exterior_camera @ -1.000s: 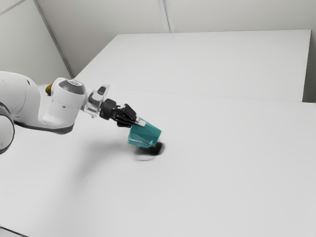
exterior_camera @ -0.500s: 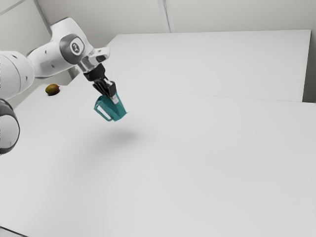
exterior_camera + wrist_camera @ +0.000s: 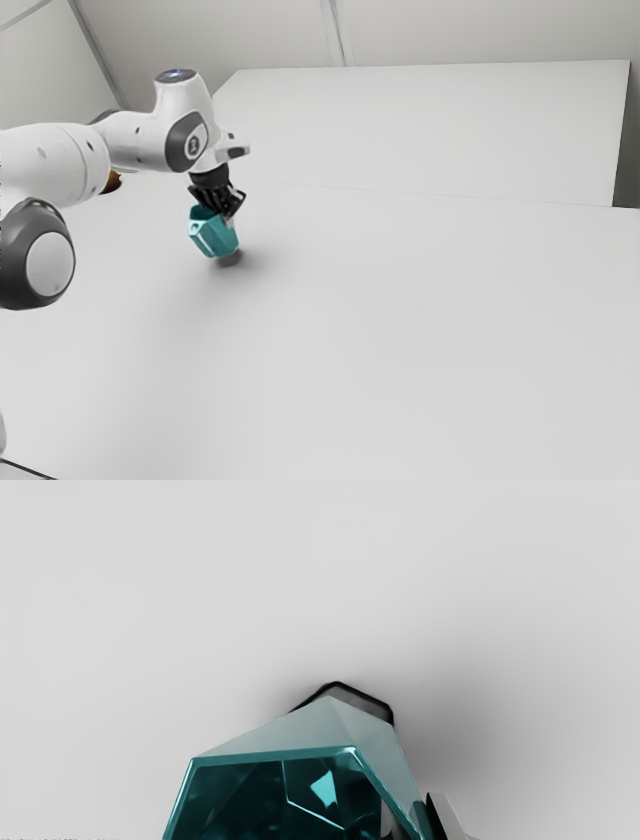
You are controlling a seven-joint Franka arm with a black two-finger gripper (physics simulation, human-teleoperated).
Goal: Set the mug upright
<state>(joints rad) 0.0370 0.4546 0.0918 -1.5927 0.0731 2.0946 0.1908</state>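
Exterior view, claw: my black claw point(image 3: 230, 214), left of centre in the exterior view, aimed down at the table.
Exterior view, claw state: closed on the teal mug point(image 3: 214, 236), wall pinched.
Exterior view, mug place: right under my claw, low over the table point(image 3: 400, 330), well apart from the round fruit.
Exterior view, mug pose: tilted, not upright; mouth up and toward the exterior view's left, base down toward its right.
Exterior view, mug base: dark shadow point(image 3: 231, 259) right below; touching the table or just above it, cannot tell.
Exterior view, arm: white arm point(image 3: 137, 140) with grey joints, in from the exterior view's left, bent down at the wrist.
Exterior view, fruit: orange-brown, roundish point(image 3: 113, 182), partly behind my arm, on the far part of the table.
Exterior view, background: plain pale wall point(image 3: 480, 30) behind.
Wrist view, mug: mouth toward my camera, dark teal inside with one bright patch, angular rim, outer faces paler.
Wrist view, fingers: one finger point(image 3: 446, 812) against the outside of the mug wall, the other in the mouth, wall between them.
Wrist view, shadow: dark outline by the base, softer shade on the table on the outer finger's side.
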